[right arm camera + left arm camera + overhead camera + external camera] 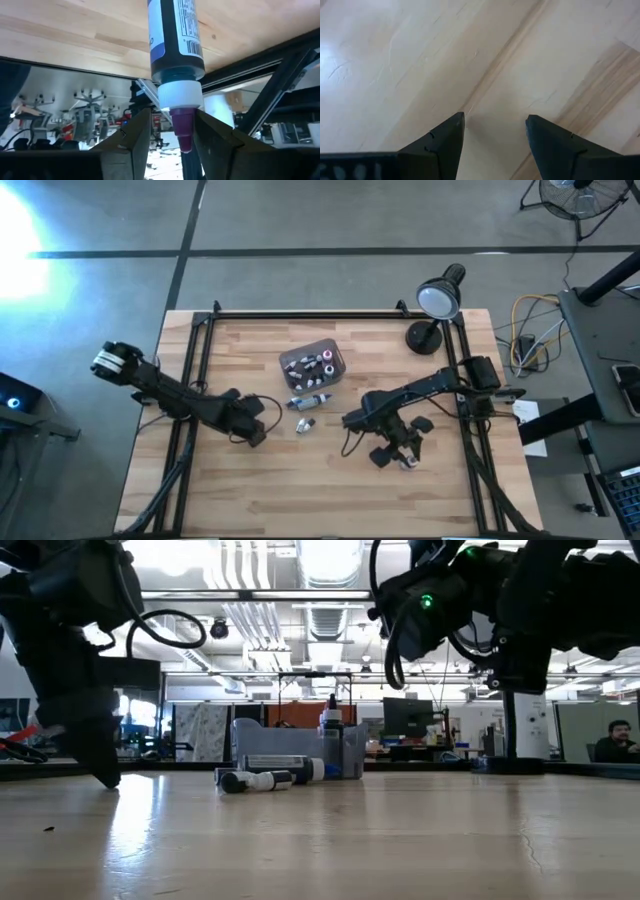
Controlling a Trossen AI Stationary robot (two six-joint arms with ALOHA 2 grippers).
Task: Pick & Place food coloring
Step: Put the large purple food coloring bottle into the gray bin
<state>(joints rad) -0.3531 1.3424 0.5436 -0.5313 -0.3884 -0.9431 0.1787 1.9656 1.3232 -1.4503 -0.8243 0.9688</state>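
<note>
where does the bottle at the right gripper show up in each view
High view: the bottle is a pale speck at the right gripper, lower right of the table's middle.
Low view: not visible; only the right arm's dark bulk up top.
Left wrist view: not in it, just bare wood.
Right wrist view: centre, dark body, white collar and pink cap between the fingers.
Shared landmark: the black table frame, behind the bottle in the right wrist view.
</note>
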